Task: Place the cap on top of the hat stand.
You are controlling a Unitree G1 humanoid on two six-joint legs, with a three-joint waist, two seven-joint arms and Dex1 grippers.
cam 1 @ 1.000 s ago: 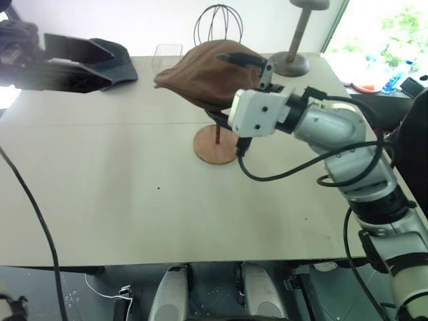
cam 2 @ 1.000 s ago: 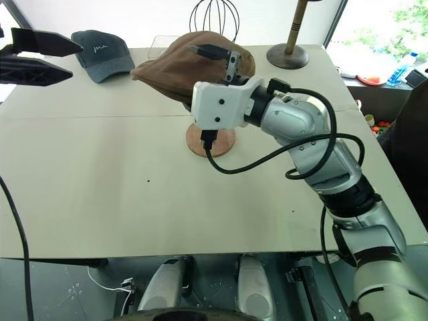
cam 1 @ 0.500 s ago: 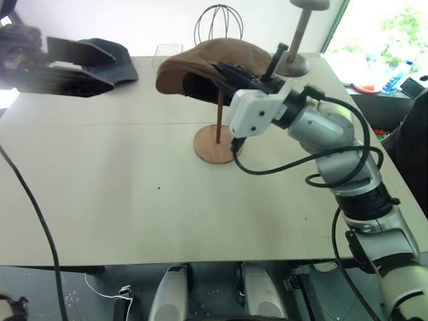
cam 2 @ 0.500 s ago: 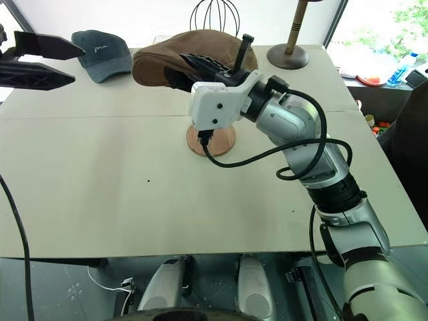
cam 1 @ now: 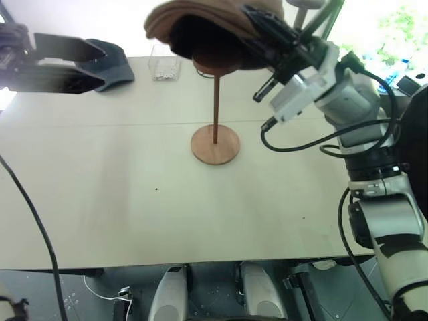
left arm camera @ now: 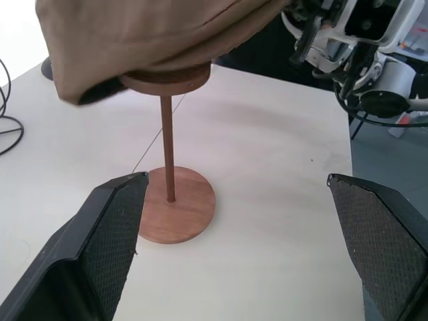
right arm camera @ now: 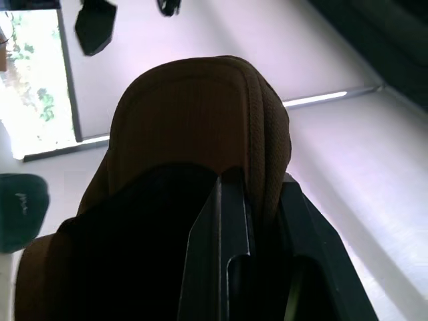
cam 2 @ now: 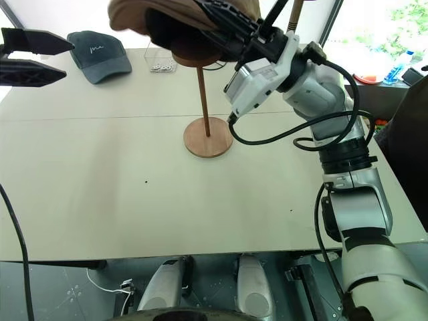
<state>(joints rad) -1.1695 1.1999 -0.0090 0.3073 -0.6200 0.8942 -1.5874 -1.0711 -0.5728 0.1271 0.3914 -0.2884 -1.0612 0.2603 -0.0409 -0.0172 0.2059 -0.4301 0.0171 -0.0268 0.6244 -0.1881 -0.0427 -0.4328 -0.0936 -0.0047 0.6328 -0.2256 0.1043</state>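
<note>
- soft brown suede-like flat cap [cam 1: 200,20] held up at far centre, over the round disc top of the reddish-brown wooden hat stand [cam 1: 215,100]; cap looks raised, front edge drooping over the disc, cannot tell if it touches the disc
- right gripper [cam 2: 231,23] clamped on the cap's right edge, 2 black fingers pinched together with fabric between them, seen clearly in right wrist view on the cap [right arm camera: 200,154]
- stand upright, thin rod down to round disc base [cam 2: 208,136] sitting flat on the beige table [cam 1: 134,207], centre of the table
- left gripper [cam 2: 33,53] at far left, fingers spread wide, holding nothing, well apart from the stand; in left wrist view its 2 textured pads [left arm camera: 114,234] frame the stand [left arm camera: 170,200] and cap [left arm camera: 147,40]
- dark navy baseball cap with white script [cam 2: 100,53] lies on table far left, just beside left gripper
- small clear plastic box [cam 2: 159,61] on table between navy cap and stand, near the far edge
- black cable [cam 1: 33,214] runs down the left side of the table
</note>
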